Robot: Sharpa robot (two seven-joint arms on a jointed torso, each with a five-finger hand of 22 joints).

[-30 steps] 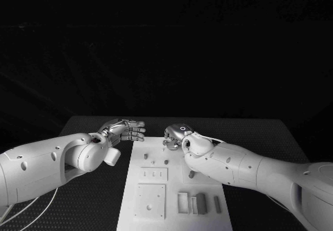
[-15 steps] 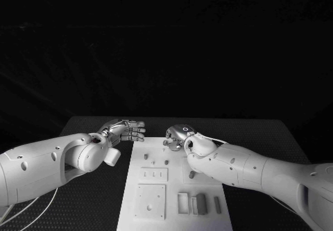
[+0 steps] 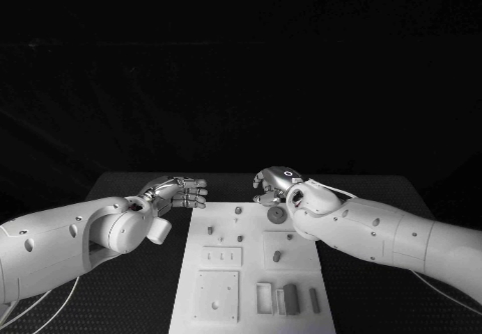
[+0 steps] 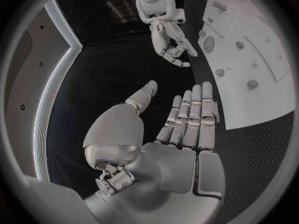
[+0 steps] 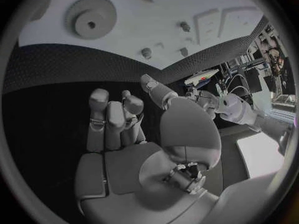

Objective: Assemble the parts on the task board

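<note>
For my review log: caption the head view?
Both hands, left and right, empty above the board's far end; gear lies there.

- The task board (image 3: 255,275) is white, with a plain surface.
- The parts are grey: the toothed gear (image 3: 274,215) and the small pegs (image 3: 238,209) are darker than the board.
- The worktop (image 3: 136,282) is black with a fine dotted texture.
- Both arms are white; the left hand (image 3: 181,191) and the right hand (image 3: 273,184) are silver.
</note>
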